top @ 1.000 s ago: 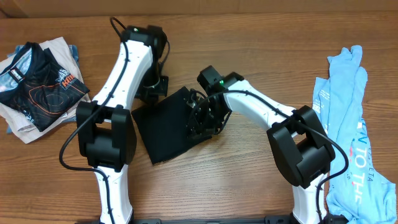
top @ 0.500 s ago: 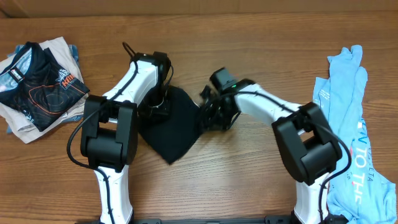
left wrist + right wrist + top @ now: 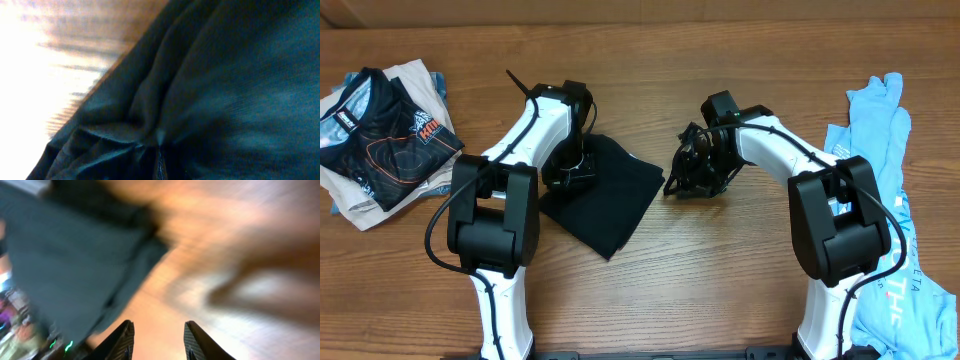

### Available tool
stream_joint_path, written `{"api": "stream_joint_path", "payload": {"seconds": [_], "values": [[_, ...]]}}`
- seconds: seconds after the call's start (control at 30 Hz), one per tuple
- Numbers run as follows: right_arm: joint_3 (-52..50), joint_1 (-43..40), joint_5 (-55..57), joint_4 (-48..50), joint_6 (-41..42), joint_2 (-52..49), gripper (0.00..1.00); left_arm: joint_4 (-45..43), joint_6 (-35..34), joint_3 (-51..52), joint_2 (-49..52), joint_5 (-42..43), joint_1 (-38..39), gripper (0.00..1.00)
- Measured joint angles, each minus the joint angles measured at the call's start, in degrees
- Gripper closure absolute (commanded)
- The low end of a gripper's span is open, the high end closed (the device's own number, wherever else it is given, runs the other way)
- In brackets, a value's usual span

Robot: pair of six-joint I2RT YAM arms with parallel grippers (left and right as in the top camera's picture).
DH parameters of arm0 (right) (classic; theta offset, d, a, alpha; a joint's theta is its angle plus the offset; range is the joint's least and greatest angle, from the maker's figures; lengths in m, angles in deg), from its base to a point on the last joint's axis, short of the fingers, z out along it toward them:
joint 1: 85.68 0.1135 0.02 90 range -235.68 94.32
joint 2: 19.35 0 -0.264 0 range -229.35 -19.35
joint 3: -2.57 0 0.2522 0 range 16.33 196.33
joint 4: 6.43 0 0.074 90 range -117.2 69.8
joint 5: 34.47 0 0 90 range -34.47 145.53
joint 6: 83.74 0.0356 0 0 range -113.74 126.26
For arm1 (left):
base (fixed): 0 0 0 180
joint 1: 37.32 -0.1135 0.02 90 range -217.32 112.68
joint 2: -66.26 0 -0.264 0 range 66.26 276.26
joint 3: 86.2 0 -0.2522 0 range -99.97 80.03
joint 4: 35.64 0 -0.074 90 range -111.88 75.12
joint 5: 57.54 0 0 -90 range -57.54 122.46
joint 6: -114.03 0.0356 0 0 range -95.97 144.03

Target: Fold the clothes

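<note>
The black T-shirt [image 3: 615, 195] lies as a folded, skewed square in the middle of the table. My left gripper [image 3: 568, 176] is shut on its left edge; dark bunched cloth [image 3: 225, 100] fills the left wrist view and hides the fingers. Just right of the shirt, my right gripper [image 3: 692, 180] is open and apart from it. In the right wrist view its fingertips [image 3: 127, 335] frame bare wood, with the black shirt [image 3: 75, 255] at the upper left. A light blue tee [image 3: 875, 200] with lettering lies crumpled at the far right.
A pile of folded clothes [image 3: 380, 130], topped by a dark printed jersey, sits at the far left. Bare wooden table [image 3: 720, 280] runs in front of the shirt and between the arms.
My right gripper has moved right, off the black shirt. My left gripper has come down with the shirt's edge, and the shirt has turned and shifted.
</note>
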Motion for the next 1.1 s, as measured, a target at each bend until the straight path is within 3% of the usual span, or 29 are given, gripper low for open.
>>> {"api": "stream_joint_path", "payload": {"seconds": [0.2, 0.4, 0.77, 1.1], "values": [[1.3, 2.6, -14.6, -3.3, -6.9, 3.3, 0.63, -0.7, -0.6, -1.4, 0.0, 0.7, 0.0, 0.94], [1.6, 6.7, -22.4, -1.1, -8.9, 5.2, 0.63, -0.7, -0.6, -1.4, 0.0, 0.7, 0.0, 0.93], [-0.1, 19.6, -24.2, 9.8, -6.7, 3.3, 0.63, -0.7, -0.6, -1.4, 0.0, 0.7, 0.0, 0.92], [-0.3, 20.9, -16.0, 11.3, -0.9, -3.2, 0.64, -0.8, -0.6, -1.4, 0.0, 0.6, 0.0, 0.92]]}}
